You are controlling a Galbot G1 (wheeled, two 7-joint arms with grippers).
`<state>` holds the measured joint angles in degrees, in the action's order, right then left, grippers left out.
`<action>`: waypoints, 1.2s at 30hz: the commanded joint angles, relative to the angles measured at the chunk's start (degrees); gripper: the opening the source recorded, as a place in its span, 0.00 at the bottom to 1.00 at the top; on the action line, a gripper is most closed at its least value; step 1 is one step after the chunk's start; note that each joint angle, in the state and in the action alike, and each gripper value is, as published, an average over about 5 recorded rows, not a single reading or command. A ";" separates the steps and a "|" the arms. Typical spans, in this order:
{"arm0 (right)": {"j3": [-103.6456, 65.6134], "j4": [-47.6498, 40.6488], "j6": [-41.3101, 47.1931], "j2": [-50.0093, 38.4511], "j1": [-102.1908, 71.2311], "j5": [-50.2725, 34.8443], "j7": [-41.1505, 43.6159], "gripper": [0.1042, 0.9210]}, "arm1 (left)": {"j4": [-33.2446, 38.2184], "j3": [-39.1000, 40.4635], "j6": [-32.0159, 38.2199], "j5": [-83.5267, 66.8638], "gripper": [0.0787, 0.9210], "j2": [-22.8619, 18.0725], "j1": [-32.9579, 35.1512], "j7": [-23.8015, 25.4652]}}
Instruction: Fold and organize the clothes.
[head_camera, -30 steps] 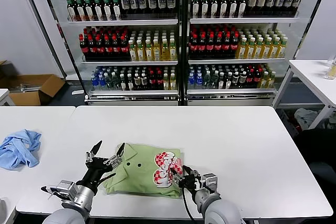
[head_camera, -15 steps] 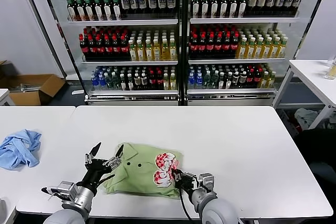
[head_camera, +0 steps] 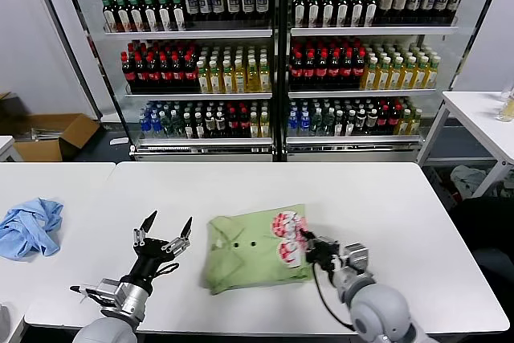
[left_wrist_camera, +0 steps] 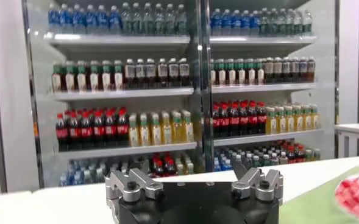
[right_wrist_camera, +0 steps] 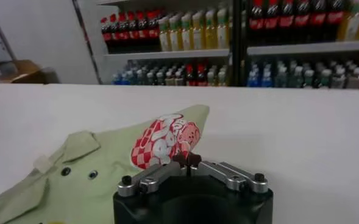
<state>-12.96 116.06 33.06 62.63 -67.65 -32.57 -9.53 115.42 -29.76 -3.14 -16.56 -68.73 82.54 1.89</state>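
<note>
1. One arm works: the right gripper [head_camera: 309, 244] is pinched shut on the right edge of the folded polo shirt [head_camera: 249, 253], which lies near the front edge of the white table [head_camera: 377, 198]. Drag it low and steadily, so the folds keep flat.
2. Left gripper [head_camera: 163, 234], fingers spread wide, hovers just left of the shirt, holding nothing.
3. Hidden: the pinch itself and the shirt's underside layers.

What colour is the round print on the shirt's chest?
Red and white checks, on the light green shirt; the print shows best in the right wrist view.
</note>
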 commanded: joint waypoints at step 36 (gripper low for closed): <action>-11.35 -9.56 -18.32 2.27 0.82 20.33 3.45 0.88 | -9.49 0.53 7.53 5.74 0.88 -5.09 -10.24 3.71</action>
<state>-23.45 111.17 20.23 62.95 -68.61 -16.05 -6.09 105.58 -28.35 13.14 5.49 -73.24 73.34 4.87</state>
